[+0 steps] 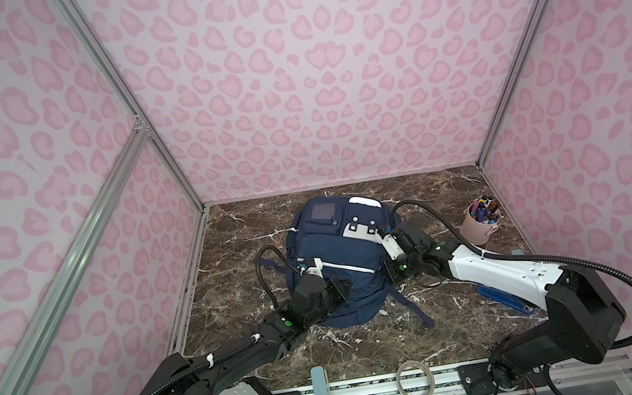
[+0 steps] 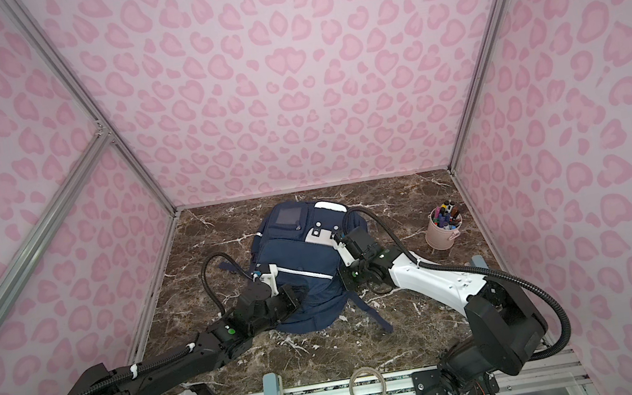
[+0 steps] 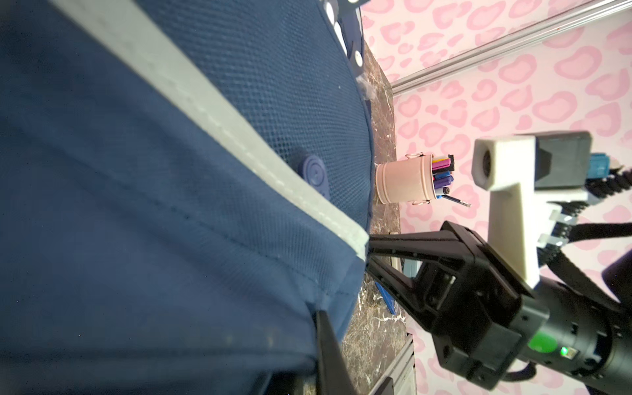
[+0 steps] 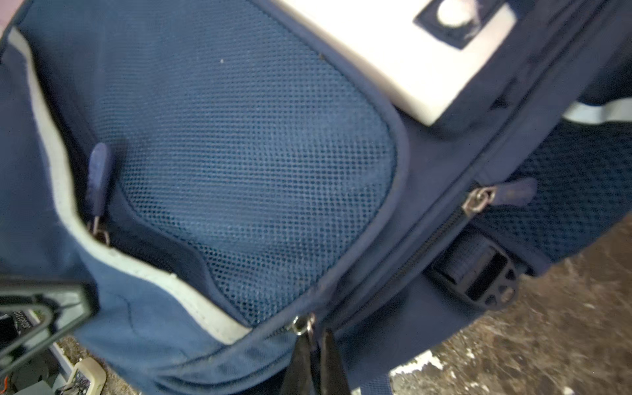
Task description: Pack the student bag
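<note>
Bag: the large navy-blue fabric backpack [image 1: 325,247] lies front-up at the middle of the brown marble table [image 1: 369,346]. Its white-patched top points to 12 o'clock, and loose straps trail toward 5 o'clock.
Left fingers: my left fingers [image 3: 323,335] sit on the backpack's lower front, toward 6 o'clock from its middle and just below the slanted white stripe [image 3: 205,106]. They are nearly closed, with navy cloth bunched at the tips, so I read it as a pinch of the backpack's own fabric.
Right fingers: my right fingers [image 4: 309,343] are at the backpack's 4 o'clock edge. They are squeezed together on a zip pull [image 4: 302,323]. Only its metal ring shows above the tips; the tab is hidden between them.
Cup: a pale pink metal cup of coloured pens [image 1: 480,226] stands upright at 2 o'clock from the backpack, well apart from it.
Tape: a clear tape roll [image 1: 415,379] lies on the metal rail at 6 o'clock, off the marble.
</note>
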`<state>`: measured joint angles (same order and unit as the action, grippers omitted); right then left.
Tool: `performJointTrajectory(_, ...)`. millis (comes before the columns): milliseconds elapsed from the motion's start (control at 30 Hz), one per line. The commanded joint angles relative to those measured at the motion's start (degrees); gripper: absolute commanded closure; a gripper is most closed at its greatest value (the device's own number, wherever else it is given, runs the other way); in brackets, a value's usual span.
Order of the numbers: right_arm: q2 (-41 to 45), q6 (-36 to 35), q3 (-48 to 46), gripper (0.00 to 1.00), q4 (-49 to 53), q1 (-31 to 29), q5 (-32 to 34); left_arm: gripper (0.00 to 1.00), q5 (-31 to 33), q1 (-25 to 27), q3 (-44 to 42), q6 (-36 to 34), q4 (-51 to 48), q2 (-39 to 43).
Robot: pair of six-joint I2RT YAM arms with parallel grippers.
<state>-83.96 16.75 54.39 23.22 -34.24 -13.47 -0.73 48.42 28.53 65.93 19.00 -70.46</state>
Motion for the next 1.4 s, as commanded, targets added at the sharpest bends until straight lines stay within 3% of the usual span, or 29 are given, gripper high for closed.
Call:
performJointTrajectory(0,-0.43,-0.32,0.32,1.0,-0.32,1.71,17.03,0.97,-1.18,2.2,1.67,-0.63,-3.67,-1.31)
performJointTrajectory(233,-3.27,-1.02,1.33,1.0,-0.58,2.88,16.78,0.97,-0.03,3.87,2.64,-0.98,-5.19,0.69)
performJointTrajectory(333,-3.04,-0.38,0.56,1.0,-1.48,3.95,17.1,0.91,0.2,5.81,3.54,-1.27,-5.78,1.32)
performJointTrajectory(367,-2.55,-0.07,0.2,0.99,-1.84,4.15,17.45,0.85,0.2,6.05,3.56,-1.34,-5.75,1.9)
performJointTrajectory(400,-2.01,0.11,-0.06,0.92,-1.92,4.26,17.78,0.76,0.2,6.07,3.33,-1.62,-5.5,2.47)
performJointTrajectory(467,-0.68,0.04,-0.23,0.6,-1.58,4.35,17.93,0.5,1.32,6.07,3.69,-3.66,-7.37,4.77)
performJointTrajectory(500,0.18,0.03,-0.4,0.52,-1.4,4.35,18.43,0.4,2.64,6.07,4.5,-5.18,-10.47,6.09)
performJointTrajectory(567,2.84,-0.08,-1.07,0.38,-1.67,4.35,20.76,0.22,7.38,6.07,6.77,-11.06,-17.11,9.35)
performJointTrajectory(633,5.48,-0.31,-1.87,0.3,-2.6,4.7,22.36,0.04,17.2,6.03,8.96,-15.98,-24.81,12.02)
performJointTrajectory(767,9.04,-0.12,-1.63,0.19,-2.85,8.25,24.28,0.04,36.5,4.38,9.83,-27.55,-29.18,16.74)
performJointTrajectory(833,10.16,-0.74,-2.63,0.13,-5.79,11.72,24.47,0.04,44.92,3.28,6.8,-36.72,-22.05,18.2)
performJointTrajectory(933,12.09,-5.42,-8.11,0.14,-17.31,16.45,29.03,0.04,51.44,-2.6,1.03,-48.75,-9.41,19.06)
performJointTrajectory(1000,13.89,-9.81,-15.38,0.14,-29.32,18.49,33.82,0.04,49.0,-10.68,0.38,-50.99,-8.54,17.67)
performJointTrajectory(1167,13.3,-22.88,-31.77,0.12,-59.04,22.55,33.11,0.03,41.32,-24.5,-4.04,-58.28,0.91,14.32)
performJointTrajectory(1233,10.3,-22.17,-33.31,0.12,-64.05,24.61,30.64,0.03,37.23,-29.87,-4.68,-57.74,2.45,11.27)
performJointTrajectory(1367,2.38,-19.23,-33.73,0.12,-71.88,27.72,27.18,0.03,31.11,-36.46,-8.88,-58.9,14.7,3.02)
